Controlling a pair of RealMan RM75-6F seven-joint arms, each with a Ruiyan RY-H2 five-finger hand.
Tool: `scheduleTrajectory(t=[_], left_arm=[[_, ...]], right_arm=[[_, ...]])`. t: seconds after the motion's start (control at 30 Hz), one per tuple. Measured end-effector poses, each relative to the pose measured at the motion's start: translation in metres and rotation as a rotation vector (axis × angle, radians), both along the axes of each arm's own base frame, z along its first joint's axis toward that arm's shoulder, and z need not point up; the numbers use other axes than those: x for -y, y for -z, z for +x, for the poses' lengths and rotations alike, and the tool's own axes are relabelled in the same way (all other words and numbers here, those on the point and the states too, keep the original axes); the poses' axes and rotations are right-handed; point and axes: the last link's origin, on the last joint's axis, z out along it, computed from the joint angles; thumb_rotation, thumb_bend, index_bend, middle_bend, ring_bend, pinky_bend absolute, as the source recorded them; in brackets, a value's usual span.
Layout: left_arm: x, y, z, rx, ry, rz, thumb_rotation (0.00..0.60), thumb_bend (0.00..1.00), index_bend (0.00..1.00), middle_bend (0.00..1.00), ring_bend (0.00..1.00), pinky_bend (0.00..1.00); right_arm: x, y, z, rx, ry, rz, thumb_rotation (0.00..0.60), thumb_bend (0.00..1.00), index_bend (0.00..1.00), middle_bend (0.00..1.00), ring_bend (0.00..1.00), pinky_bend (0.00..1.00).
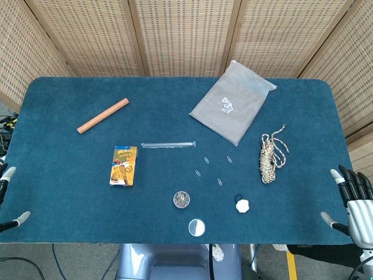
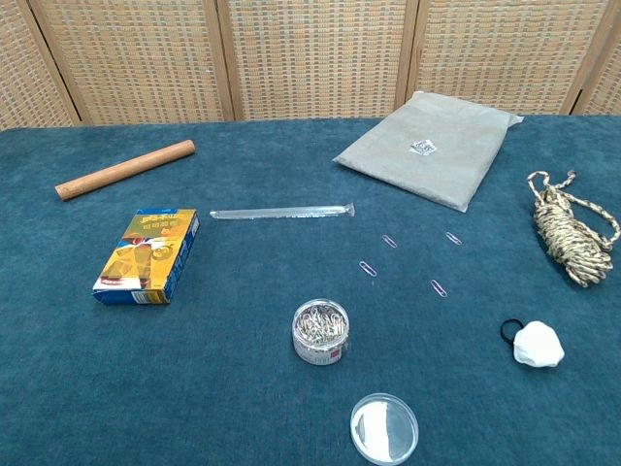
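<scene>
Blue table (image 1: 70, 192), both spread, empty hands, left (image 1: 7, 198) and right (image 1: 352, 201), only in head view.

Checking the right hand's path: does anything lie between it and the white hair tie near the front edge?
Nothing visible does. Only bare blue table cloth lies between the right hand and the white hair tie. The rope bundle lies further back, off that line.

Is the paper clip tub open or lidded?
Open. The paper clip tub stands upright with clips showing at its uncovered top; its clear lid lies flat on the table just in front, apart from it.
</scene>
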Motion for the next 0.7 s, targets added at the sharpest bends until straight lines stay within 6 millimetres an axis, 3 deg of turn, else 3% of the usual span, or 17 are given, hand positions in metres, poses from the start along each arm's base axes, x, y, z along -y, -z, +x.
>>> scheduleTrajectory(t=[0.37, 0.53, 0.7], left_arm=[[-0.001, -0.001, 0.0, 0.0, -0.002, 0.005, 0.6, 0.0, 0.0, 0.0, 0.0, 0.0], [-0.005, 0.001, -0.002, -0.006, -0.014, 0.005, 0.6, 0.0, 0.0, 0.0, 0.0, 0.0], [-0.009, 0.004, -0.002, -0.018, -0.023, 0.001, 0.6, 0.0, 0.0, 0.0, 0.0, 0.0]], right_arm=[[0.01, 0.009, 0.003, 0.0, -0.018, 0.05, 0.6, 0.0, 0.03, 0.0, 0.0, 0.0], [0.037, 0.015, 0.016, -0.005, -0.094, 0.086, 0.6, 0.0, 0.23, 0.0, 0.0, 0.0], [0.073, 0.025, 0.036, -0.015, -0.18, 0.144, 0.6, 0.05, 0.32, 0.0, 0.0, 0.0]])
